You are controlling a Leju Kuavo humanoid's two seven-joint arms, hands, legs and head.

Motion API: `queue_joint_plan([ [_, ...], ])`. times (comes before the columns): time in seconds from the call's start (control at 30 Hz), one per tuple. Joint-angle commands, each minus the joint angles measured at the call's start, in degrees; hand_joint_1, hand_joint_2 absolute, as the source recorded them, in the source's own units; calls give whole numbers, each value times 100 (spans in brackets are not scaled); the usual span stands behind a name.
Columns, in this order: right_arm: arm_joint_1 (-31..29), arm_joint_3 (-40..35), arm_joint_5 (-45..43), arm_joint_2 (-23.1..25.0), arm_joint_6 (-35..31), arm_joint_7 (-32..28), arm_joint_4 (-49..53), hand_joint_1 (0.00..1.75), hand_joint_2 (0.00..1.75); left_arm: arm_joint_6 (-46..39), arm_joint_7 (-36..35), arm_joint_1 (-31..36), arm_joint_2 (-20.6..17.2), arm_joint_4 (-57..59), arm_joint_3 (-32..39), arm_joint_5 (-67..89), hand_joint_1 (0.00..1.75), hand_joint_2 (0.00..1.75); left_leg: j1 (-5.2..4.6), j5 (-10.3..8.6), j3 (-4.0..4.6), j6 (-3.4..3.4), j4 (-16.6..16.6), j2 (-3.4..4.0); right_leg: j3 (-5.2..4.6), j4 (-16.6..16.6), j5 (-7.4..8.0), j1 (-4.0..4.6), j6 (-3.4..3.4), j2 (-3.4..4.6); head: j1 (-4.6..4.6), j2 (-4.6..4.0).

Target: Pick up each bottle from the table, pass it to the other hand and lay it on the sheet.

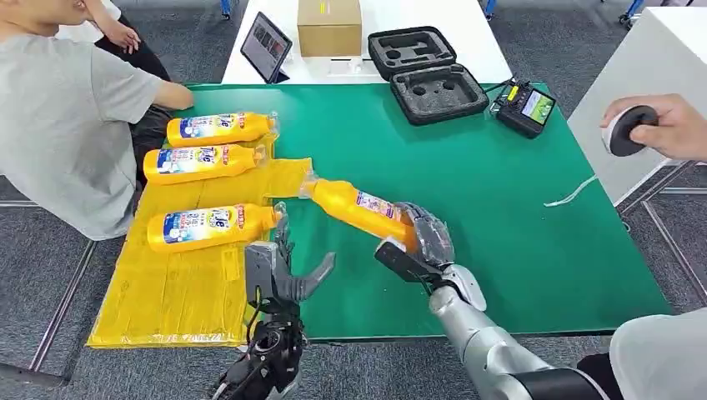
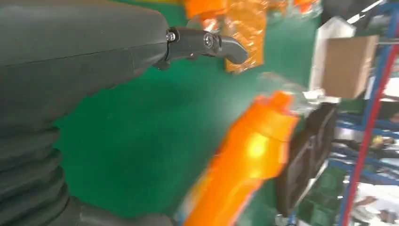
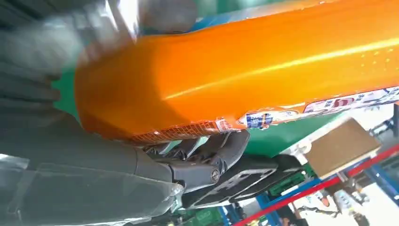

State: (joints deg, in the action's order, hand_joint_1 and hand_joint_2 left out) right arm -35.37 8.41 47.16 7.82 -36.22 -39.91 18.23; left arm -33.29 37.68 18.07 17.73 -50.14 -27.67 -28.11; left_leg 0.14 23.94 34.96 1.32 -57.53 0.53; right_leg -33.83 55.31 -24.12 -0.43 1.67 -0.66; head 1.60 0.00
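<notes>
Three bottles [image 1: 204, 158] are already lying on the yellow sheet [image 1: 179, 292] along the table's [image 1: 517, 242] left edge. The right hand [image 1: 421, 242] is gripping a fourth bottle [image 1: 363, 208] over mid-table, offering it toward the left hand [image 1: 279, 271], spread and waiting; the handover seems pending

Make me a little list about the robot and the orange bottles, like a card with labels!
Right robot hand: grips the base end of an orange bottle, cap pointing toward the sheet
Left robot hand: holds nothing, fingers apart, at the sheet's edge
Bottles on the sheet: three, lying on their sides
Sheet: yellow sheet on the green table
Handover: not yet done
</notes>
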Motion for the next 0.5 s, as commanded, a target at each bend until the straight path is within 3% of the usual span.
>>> queue_joint_plan([
  [0.03, -90, -301, -149, 96, -82, -9, 156, 175, 175, 17, -45, 391, -52, 764, -357, -135, 0, 175, 0, 7, -18, -7, 2, 5, 13, 2, -5, 0, -5, 12, 0, 0],
  [0.3, 33, -579, -384, 169, 3, -9, 449, 175, 175, 134, -179, 410, -35, 651, -327, -338, 0, 175, 3, 7, -10, -7, -2, 3, 7, 3, -4, 2, -5, 9, -2, 0],
  [0.5, 184, -1734, -1156, 274, -137, -9, 743, 175, 175, 599, -839, 719, 110, 784, -274, -995, 0, 175, 5, 3, 1, -6, -4, 1, -2, 3, -1, 5, -5, 5, 0, 0],
])
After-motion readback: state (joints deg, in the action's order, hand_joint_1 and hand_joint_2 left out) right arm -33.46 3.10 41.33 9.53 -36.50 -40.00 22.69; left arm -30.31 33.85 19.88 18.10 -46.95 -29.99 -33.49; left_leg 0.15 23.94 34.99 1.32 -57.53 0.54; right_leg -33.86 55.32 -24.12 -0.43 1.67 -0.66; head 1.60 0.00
